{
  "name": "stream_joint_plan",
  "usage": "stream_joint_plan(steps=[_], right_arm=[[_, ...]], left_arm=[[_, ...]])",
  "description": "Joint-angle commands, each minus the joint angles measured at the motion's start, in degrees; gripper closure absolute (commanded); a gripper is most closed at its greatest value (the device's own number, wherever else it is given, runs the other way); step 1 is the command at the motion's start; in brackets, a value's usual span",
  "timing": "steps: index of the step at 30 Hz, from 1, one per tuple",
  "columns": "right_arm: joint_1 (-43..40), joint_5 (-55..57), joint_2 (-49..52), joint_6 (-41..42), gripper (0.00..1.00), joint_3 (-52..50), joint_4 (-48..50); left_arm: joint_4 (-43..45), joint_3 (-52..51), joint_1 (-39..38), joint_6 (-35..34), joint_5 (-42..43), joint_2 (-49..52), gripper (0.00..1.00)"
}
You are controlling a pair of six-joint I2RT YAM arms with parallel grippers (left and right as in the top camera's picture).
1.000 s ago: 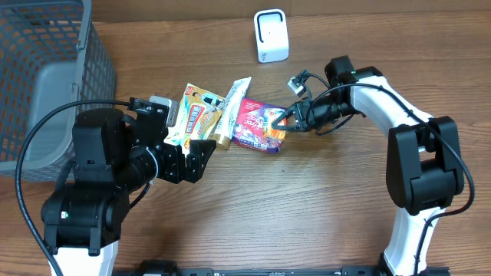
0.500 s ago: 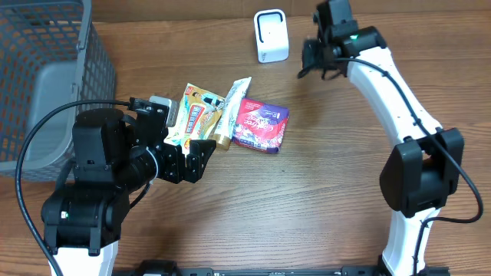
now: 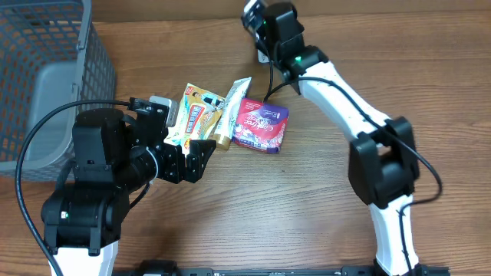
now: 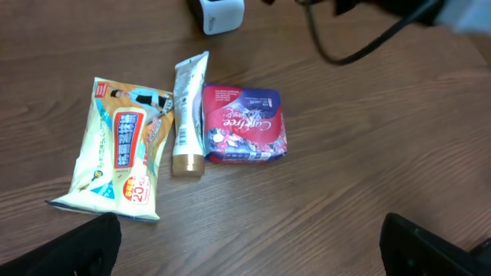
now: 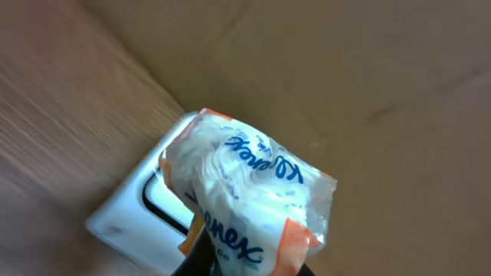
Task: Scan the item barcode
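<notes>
The right gripper is squeezing shut on the tissue pack, holding it right over the white scanner. The pick-up is done; I think the scan is happening now.

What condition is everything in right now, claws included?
left claw: open, empty
right claw: shut on tissue pack
tissue pack: held over scanner
scanner: standing on table
wipes pack: lying flat
tube: lying flat, capped
purple pack: lying flat
</notes>
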Motion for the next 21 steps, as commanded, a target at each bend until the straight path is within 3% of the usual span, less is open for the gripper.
stream_joint_plan(steps=[1, 8, 21], right_arm=[[-0.68, 4.85, 3.21, -15.45, 0.96, 0.70, 3.89], [-0.81, 4.26, 5.31, -22.29, 0.96, 0.70, 13.31], [-3.21, -2.12, 6.78, -21.51, 0.96, 0.52, 12.61]], left_arm=[[0.20, 1.07, 0.42, 1.29, -0.35, 0.09, 0.00], [0.20, 1.07, 0.42, 1.29, -0.35, 0.07, 0.00], [0.20, 1.07, 0.42, 1.29, -0.35, 0.07, 0.00]])
